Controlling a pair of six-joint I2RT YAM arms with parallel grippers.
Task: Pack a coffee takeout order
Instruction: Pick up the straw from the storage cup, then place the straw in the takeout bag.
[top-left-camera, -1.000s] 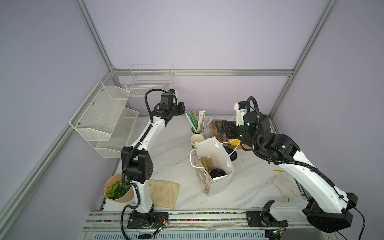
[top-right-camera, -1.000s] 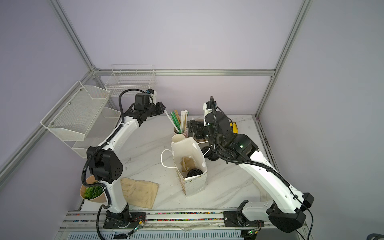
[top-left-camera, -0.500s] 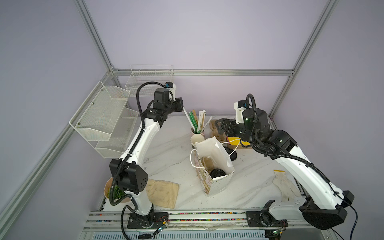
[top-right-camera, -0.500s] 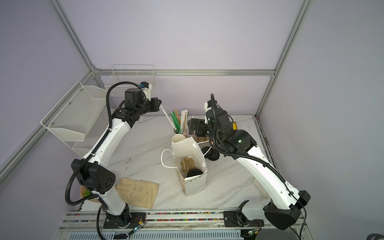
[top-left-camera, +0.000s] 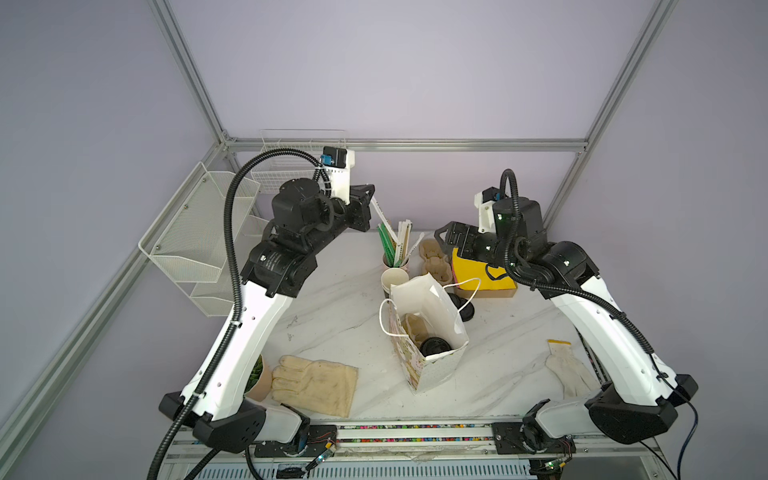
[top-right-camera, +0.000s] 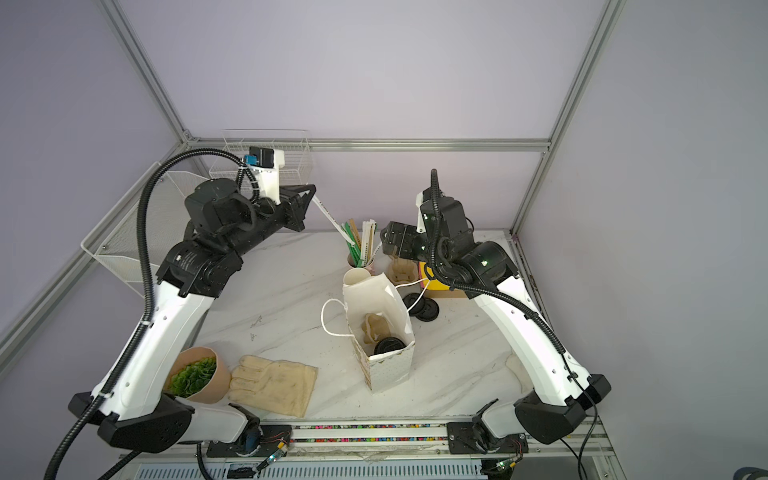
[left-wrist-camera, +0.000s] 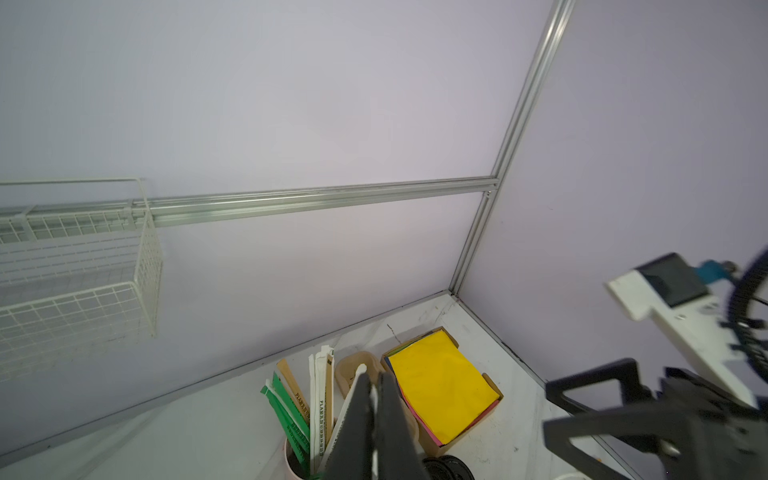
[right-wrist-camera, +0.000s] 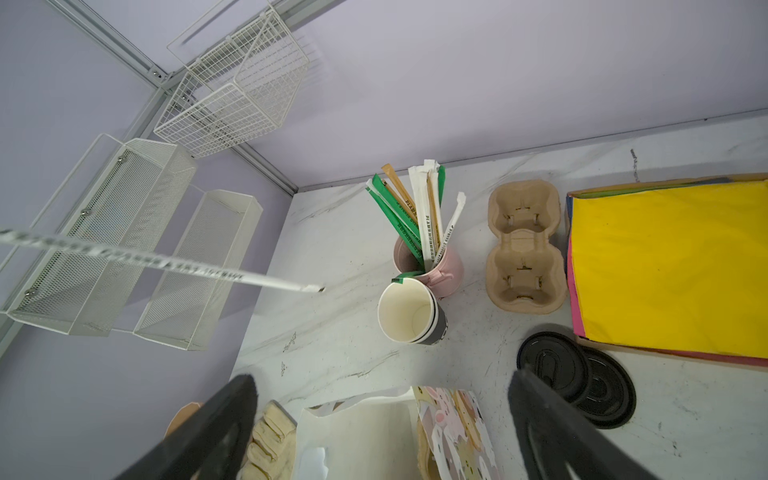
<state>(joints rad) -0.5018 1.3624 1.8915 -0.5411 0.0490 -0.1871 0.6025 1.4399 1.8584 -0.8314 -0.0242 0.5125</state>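
Observation:
My left gripper (top-left-camera: 371, 194) (top-right-camera: 312, 192) (left-wrist-camera: 374, 409) hangs high over the table's back and is shut on a white wrapped straw (top-right-camera: 332, 218) (right-wrist-camera: 166, 266) whose lower end is free in the air. The patterned paper bag (top-left-camera: 428, 365) (top-right-camera: 386, 370) stands open mid-table with a black-lidded cup (top-left-camera: 434, 345) (top-right-camera: 388, 345) and a brown pulp carrier (top-left-camera: 415, 328) inside. My right gripper (top-left-camera: 445, 240) (right-wrist-camera: 382, 378) is open above the bag's far side, holding nothing. The yellow sheet (top-left-camera: 469, 270) (right-wrist-camera: 665, 266) tops a stack in a cardboard box.
A pink holder (right-wrist-camera: 446, 266) of wrapped straws, nested lidless cups (right-wrist-camera: 407, 309), another pulp carrier (right-wrist-camera: 525, 249) and two loose black lids (right-wrist-camera: 577, 378) crowd the back. Gloves (top-left-camera: 316, 384) (top-left-camera: 571, 374) and a potted plant (top-right-camera: 195, 374) lie in front; wire baskets (top-left-camera: 199, 232) hang at left.
My left arm has risen and come forward, carrying the white straw up away from the holder. The right arm has drawn back slightly, still open.

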